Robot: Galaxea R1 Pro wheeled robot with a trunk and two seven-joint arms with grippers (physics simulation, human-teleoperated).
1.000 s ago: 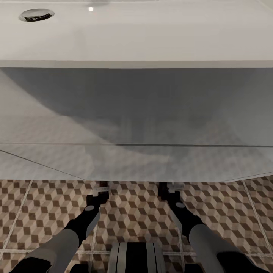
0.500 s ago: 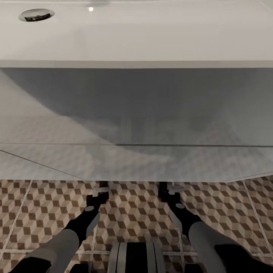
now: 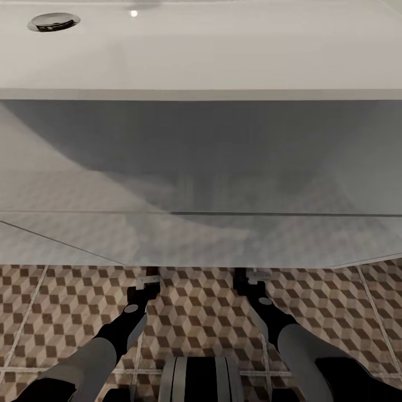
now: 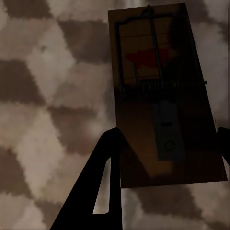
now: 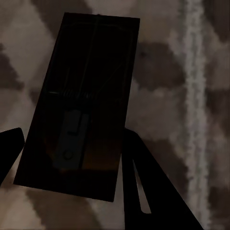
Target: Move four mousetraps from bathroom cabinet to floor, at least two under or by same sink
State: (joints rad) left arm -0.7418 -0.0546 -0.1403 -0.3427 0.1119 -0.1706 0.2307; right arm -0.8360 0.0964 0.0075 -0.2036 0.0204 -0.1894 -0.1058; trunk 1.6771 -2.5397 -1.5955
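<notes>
The white bathroom sink (image 3: pixel 201 56) spans the head view, its grey front hanging over the cube-patterned bathroom floor (image 3: pixel 67 301). Both arms reach low under its bottom edge. My left gripper (image 3: pixel 148 277) (image 4: pixel 167 139) is shut on a brown mousetrap (image 4: pixel 143 158) with a red spot, one finger on each long edge, just over the tiles. My right gripper (image 3: pixel 252 275) (image 5: pixel 72 134) is shut the same way on a second, darkly shadowed mousetrap (image 5: pixel 96 72). Whether either trap rests on the floor I cannot tell. The cabinet is out of view.
The sink's metal drain (image 3: pixel 53 22) sits at the far left of the basin. The sink's lower edge (image 3: pixel 201 262) hangs right above both wrists. A pale grout line (image 5: pixel 194 96) runs beside the right trap. My base (image 3: pixel 201 379) shows between the arms.
My right upper arm has shifted slightly at the head view's lower right. Both grippers and the camera stay where they were.
</notes>
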